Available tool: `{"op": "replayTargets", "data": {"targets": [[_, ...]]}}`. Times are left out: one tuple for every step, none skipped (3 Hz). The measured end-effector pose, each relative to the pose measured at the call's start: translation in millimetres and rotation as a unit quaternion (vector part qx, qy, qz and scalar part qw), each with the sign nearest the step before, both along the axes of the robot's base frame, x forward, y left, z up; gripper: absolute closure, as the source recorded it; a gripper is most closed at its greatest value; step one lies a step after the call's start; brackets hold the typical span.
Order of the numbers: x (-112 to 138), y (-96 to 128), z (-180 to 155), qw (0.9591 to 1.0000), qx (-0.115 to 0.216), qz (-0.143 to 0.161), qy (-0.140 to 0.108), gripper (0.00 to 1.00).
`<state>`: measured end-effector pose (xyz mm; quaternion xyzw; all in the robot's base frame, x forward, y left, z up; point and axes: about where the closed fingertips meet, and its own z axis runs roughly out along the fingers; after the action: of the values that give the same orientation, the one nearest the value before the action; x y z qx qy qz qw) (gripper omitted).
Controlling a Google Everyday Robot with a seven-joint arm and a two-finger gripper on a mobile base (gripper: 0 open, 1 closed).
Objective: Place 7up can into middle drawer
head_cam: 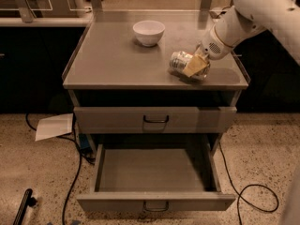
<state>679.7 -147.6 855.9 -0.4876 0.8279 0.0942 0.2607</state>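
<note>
The 7up can (179,61), pale silver and dented, lies on its side at the right of the cabinet top (112,60). My gripper (194,66) reaches in from the right on the white arm, and its yellowish fingers (191,68) are closed over the can's right end. The can is at the level of the cabinet top; I cannot tell if it is touching it. The middle drawer (154,201) is pulled wide open below and in front, and its inside is bare. Its short front panel has a dark loop handle.
A white bowl (148,32) stands at the back middle of the cabinet top. A taller-fronted drawer (117,119) above the open one is closed. A sheet of paper (54,126) and black cables (70,186) lie on the speckled floor.
</note>
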Motion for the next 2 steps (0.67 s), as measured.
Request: {"op": "replayTargets", "data": {"targets": [[-34.4, -9.0, 28.6, 0.9974, 0.021, -0.037, -0.058, 1.00], [-76.9, -27.6, 15.4, 0.9921, 0.049, -0.087, -0.076, 1.00]]}}
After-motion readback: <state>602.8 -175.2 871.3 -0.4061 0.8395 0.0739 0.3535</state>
